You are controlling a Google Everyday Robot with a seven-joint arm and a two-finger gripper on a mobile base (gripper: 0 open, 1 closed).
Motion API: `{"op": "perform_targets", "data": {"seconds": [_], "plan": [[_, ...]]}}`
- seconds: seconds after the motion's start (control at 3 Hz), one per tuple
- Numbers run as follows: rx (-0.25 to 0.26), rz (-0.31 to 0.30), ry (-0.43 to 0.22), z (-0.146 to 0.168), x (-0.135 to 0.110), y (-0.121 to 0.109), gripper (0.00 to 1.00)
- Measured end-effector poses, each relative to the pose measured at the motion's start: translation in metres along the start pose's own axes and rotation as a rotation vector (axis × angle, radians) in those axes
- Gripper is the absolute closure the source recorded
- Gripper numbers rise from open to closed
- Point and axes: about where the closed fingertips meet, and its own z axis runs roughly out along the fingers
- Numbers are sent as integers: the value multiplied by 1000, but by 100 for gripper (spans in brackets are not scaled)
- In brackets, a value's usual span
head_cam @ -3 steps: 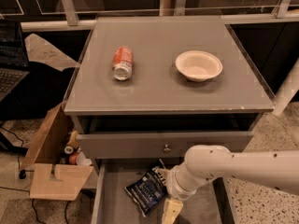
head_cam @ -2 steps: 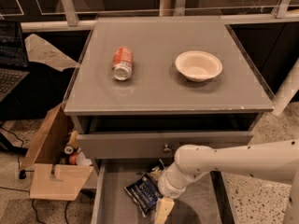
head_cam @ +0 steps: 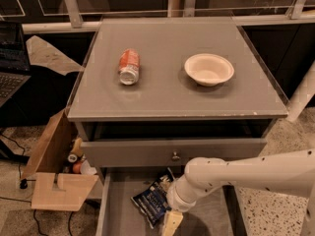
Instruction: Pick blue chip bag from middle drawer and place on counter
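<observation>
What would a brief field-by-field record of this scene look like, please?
middle drawer: pulled open
blue chip bag: lying on the drawer floor
counter: holds an orange soda can on its side and a white bowl
gripper: low in the drawer, close beside the bag's lower right edge; contact cannot be told
task stage: bag not yet on the counter

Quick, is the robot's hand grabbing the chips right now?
Gripper: cannot tell if open or shut; it is down in the middle drawer, right beside the blue chip bag.
</observation>
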Motion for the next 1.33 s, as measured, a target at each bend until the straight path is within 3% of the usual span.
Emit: {"op": "perform_targets", "data": {"seconds": [0.33, 0.67, 1.33], "plan": [[73, 42, 41, 6, 12, 5, 0], [230, 92, 10, 9, 17, -26, 0], [188, 108, 26, 36, 33, -37, 0]]}}
